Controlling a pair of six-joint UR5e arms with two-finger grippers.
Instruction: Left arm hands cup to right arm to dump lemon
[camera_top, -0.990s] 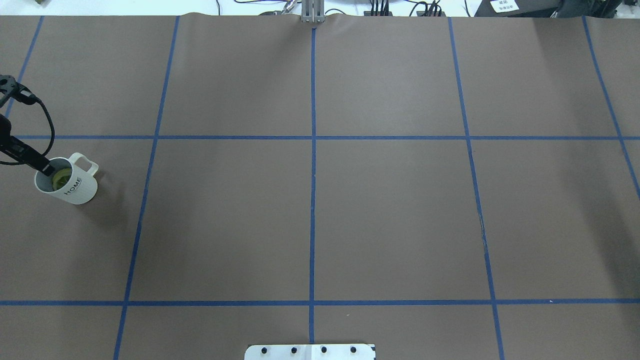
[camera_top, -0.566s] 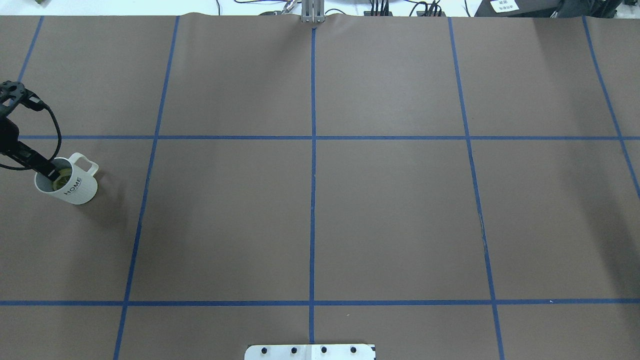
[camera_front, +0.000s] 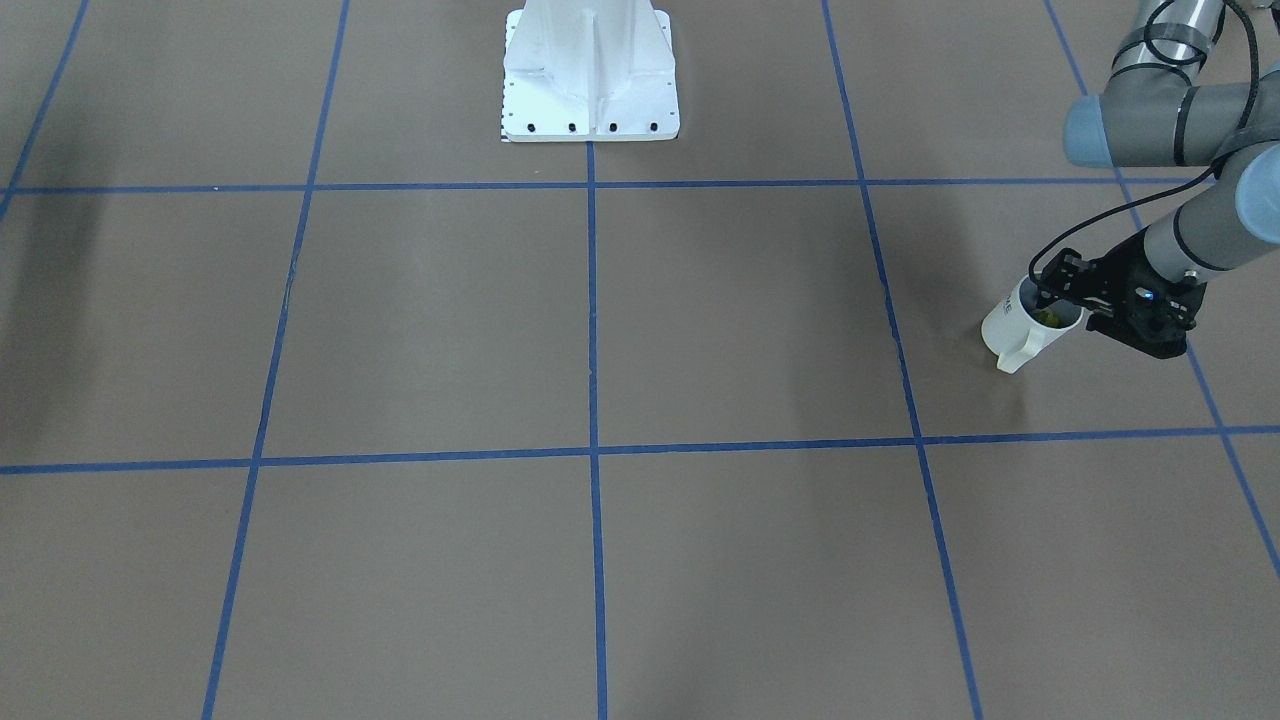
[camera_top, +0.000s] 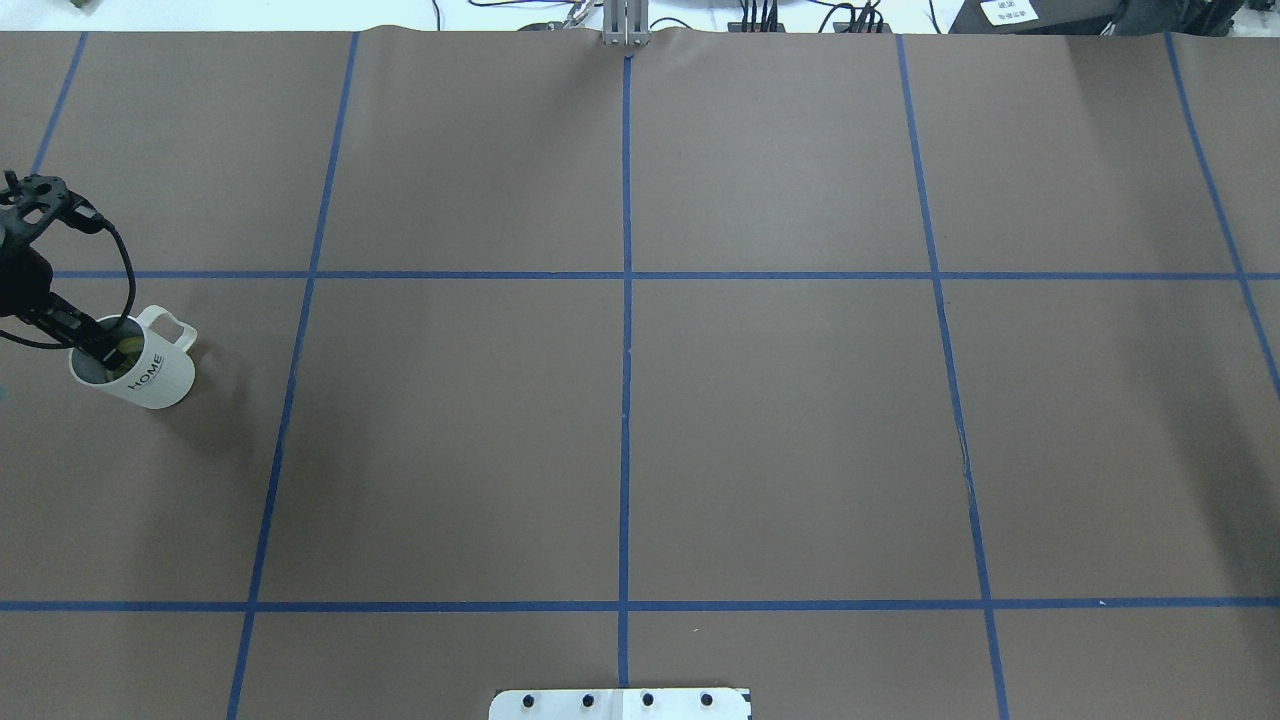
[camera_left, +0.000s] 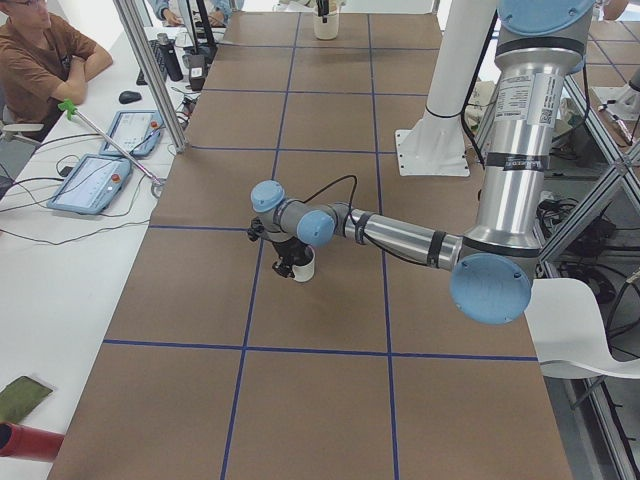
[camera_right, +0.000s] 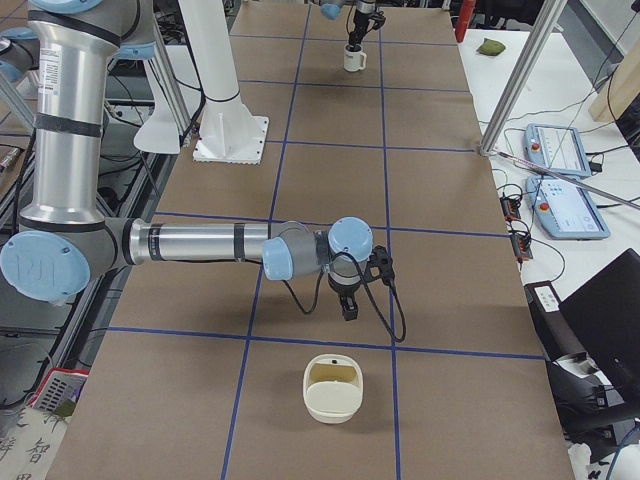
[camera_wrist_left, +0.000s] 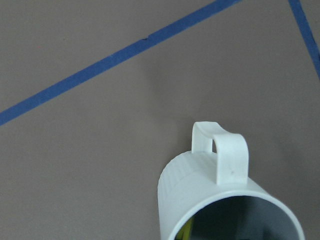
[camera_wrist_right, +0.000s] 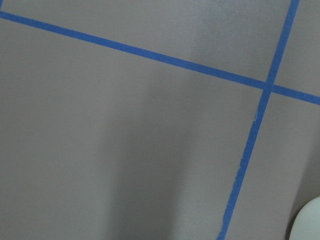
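The cup (camera_top: 152, 378) stands upright on the table (camera_top: 620, 420), far out on the robot's left side, with the lemon (camera_top: 128, 349) lying inside it. The left gripper (camera_top: 93, 345) is at the rim on the side opposite to the handle, and one finger (camera_top: 101, 351) reaches down inside the cup. The jaws are closing but do not yet press on the wall.

To do this grasp well, it should probably pinch the wall firmly but low enough that the cup does not swing, keep the finger off the lemon, and lift straight up so that the cup stays level. The handle side should stay free for the other arm.

The right gripper (camera_right: 348, 303) waits well apart, low over the table near a cream bowl (camera_right: 332, 398); its opening cannot be judged.

Compared with one second ago, the cup has not moved. The left gripper has come further over it, its finger sits deeper inside, and less of the lemon shows.
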